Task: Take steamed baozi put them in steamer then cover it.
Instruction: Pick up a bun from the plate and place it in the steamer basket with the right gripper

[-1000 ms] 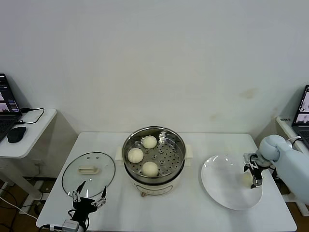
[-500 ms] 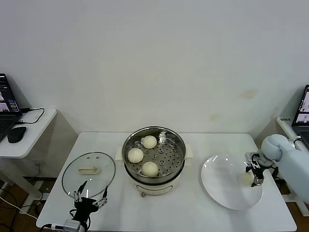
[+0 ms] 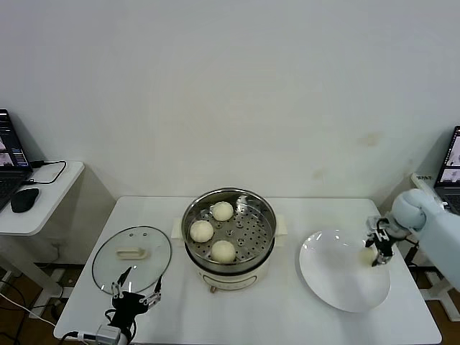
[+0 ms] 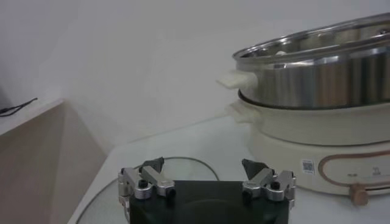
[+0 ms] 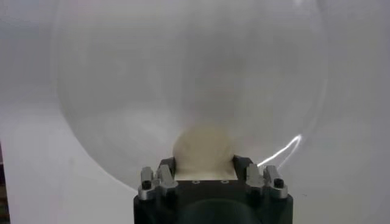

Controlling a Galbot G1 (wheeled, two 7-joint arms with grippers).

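Right now the white table [image 3: 287, 316] carries three big things in a row; the cover [image 3: 132, 259] lies flat at 9 o'clock from the steamer [image 3: 229, 237], near the table's left edge, and the white plate [image 3: 338, 284] sits at 3 o'clock from it, its rim close to the right edge; bare tabletop runs along the near edge in front of the steamer and between steamer and plate; behind the steamer a strip of table reaches the wall; counted, four steamed baozi show: three on the perforated tray inside the steamer, at about 11, 9 and 6 o'clock of the tray, one of them at [image 3: 223, 251], and a fourth baozi [image 5: 203, 148] over the plate at its 2 o'clock side; the right gripper [image 3: 374, 253] is clenched on that fourth bun, one finger [image 5: 163, 170] on each flank, the plate spreading beyond it in the right wrist view; the left gripper [image 3: 134, 297] hangs at the near left corner, at 6 o'clock from the cover, its jaws spread wide and grasping nothing; one cover, one steamer, one plate; a side desk [image 3: 36, 208] with a mouse [image 3: 24, 199] stands well apart at far left
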